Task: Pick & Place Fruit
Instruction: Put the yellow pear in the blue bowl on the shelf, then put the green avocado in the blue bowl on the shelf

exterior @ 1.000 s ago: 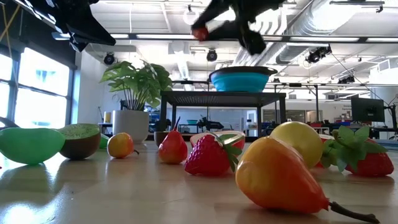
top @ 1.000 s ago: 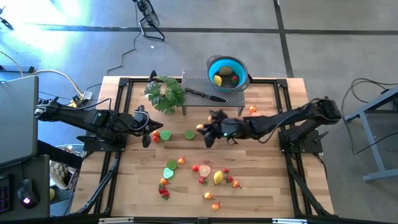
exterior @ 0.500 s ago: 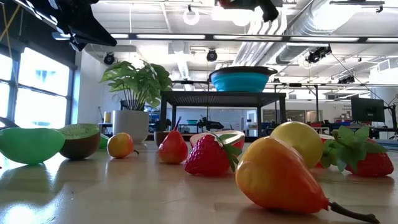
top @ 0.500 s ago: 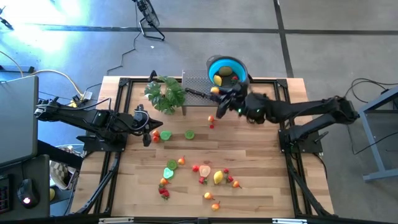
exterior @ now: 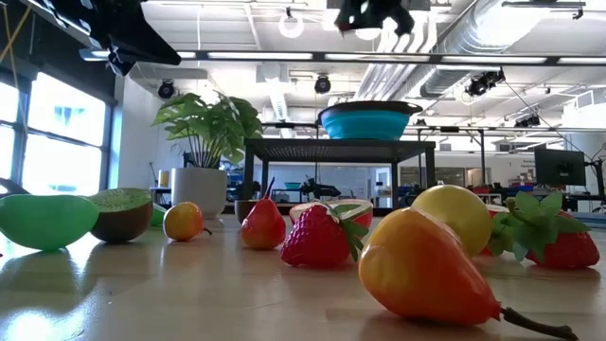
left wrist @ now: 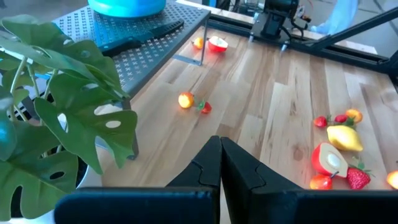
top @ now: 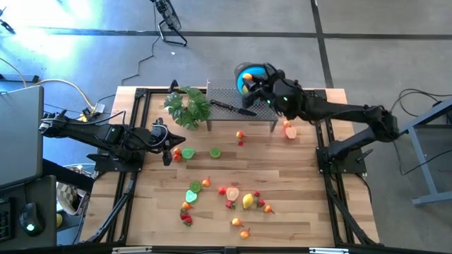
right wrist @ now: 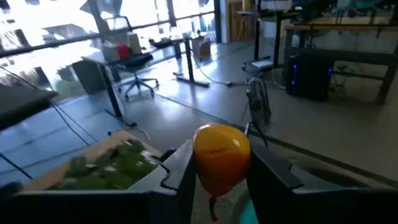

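A change of position is recorded for the right gripper (top: 256,83). A second ago it was well above the middle of the table (top: 296,183); half a second ago it was raised near the front edge of the metal stand (top: 268,111); it is now held over the blue bowl (top: 248,70) at the stand's far end. The carried orange fruit (right wrist: 220,157) has therefore been brought from the pick-up area to the drop point.

In the right wrist view the orange fruit is seen clamped between the two fingers (right wrist: 179,169), which are closed against its sides. It is held clear of every surface, with the bowl's blue rim glimpsed just beneath. The fruit is somewhat taller than wide; its long axis runs roughly along the fingers, rounded end outward, and a thin stem-like piece points back toward the wrist (the stem's full length is hidden).

By judgement, the carrying step is nearly complete and release into the bowl is what remains; the bowl already holds fruit, and many pieces are left on the table, so the task is at an early stage.

The left gripper (left wrist: 219,163) is kept fully closed and empty, parked over the table's left side near the plant (top: 188,106), unchanged over the same interval.
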Motion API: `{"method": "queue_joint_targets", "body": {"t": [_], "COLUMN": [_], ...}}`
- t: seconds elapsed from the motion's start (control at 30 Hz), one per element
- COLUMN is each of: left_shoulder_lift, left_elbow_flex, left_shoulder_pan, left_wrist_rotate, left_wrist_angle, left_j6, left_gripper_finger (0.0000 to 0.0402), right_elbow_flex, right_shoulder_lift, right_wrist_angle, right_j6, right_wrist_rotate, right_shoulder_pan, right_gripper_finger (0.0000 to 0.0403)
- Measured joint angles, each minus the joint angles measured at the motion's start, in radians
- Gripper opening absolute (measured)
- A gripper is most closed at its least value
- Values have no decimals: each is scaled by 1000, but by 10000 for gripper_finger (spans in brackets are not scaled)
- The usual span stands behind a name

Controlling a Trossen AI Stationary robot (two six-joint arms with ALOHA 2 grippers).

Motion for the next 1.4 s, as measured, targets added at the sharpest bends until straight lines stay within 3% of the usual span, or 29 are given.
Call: {"method": "queue_joint_targets", "body": {"t": [0.4,0.9,1.4], "left_shoulder_lift": [0,0,0], "left_elbow_flex": [0,0,0], "left_shoulder_pan": [0,0,0], "left_wrist_rotate": [0,0,0], "left_wrist_angle": [-14,-14,-14], "left_j6": [-1,-1,-1], "left_gripper_finger": [0,0,0], "right_elbow_flex": [0,0,0], "right_shoulder_lift": [143,186,182], "right_wrist_angle": [-260,-313,-312], "right_j6": [27,21,23], "right_wrist_rotate": [-145,-271,-293], "right_shoulder_pan": [-213,-357,-357], "right_gripper_finger": [110,116,200]}}
